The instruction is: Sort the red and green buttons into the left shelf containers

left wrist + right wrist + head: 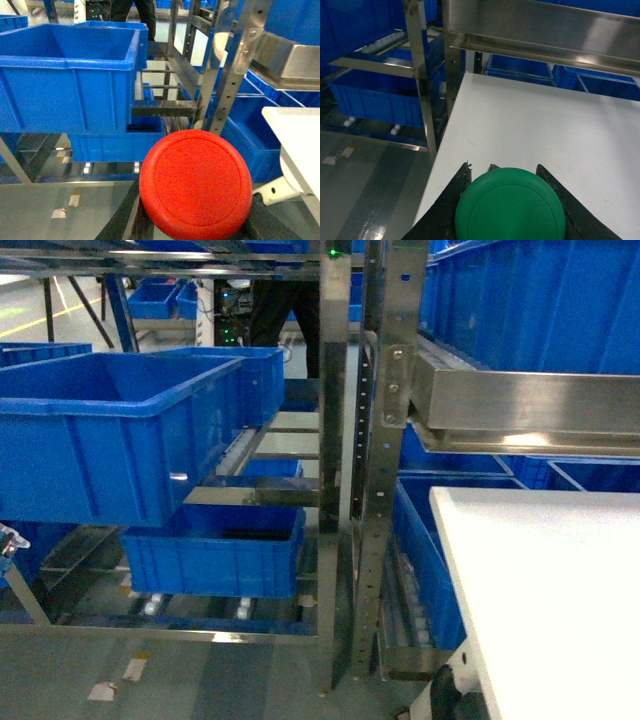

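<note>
Left wrist view: the left gripper (195,220) is clamped on the red button (196,184), its glossy round cap filling the lower frame, short of the large blue bin (70,80) on the steel rack (227,75). In the right wrist view, the right gripper (510,200) is pinched on the green button (510,206) above the white table (545,130). A grey floor (200,680) is seen below the shelves.
</note>
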Robot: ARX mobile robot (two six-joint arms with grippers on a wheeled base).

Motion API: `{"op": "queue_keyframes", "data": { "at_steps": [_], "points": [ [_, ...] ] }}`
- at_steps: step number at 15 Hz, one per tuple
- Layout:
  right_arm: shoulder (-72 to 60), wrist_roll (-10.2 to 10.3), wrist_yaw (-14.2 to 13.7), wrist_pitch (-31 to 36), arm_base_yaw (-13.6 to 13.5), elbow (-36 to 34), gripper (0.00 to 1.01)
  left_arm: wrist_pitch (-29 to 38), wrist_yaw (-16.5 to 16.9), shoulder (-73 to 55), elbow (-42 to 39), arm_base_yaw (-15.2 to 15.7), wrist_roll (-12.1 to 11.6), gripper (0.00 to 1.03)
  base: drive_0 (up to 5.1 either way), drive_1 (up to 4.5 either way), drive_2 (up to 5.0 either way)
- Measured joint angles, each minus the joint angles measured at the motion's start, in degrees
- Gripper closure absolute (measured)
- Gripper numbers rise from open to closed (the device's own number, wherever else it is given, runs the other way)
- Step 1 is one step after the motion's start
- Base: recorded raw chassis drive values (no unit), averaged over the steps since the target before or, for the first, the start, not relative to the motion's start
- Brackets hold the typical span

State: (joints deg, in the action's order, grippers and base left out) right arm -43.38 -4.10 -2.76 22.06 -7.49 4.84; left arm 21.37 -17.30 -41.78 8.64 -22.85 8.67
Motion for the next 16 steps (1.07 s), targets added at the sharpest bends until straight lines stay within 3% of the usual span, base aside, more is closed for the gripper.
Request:
{"op": "queue_keyframes", "data": {
  "at_steps": [16],
  "points": [
    [0.0, 0.02, 0.02, -0.02, 0.0, 0.0, 0.69, 0.02, -0.04, 0.0, 0.0, 0.07, 0.02, 0.77, -5.0, 2.47, 2.5]
  ]
}}
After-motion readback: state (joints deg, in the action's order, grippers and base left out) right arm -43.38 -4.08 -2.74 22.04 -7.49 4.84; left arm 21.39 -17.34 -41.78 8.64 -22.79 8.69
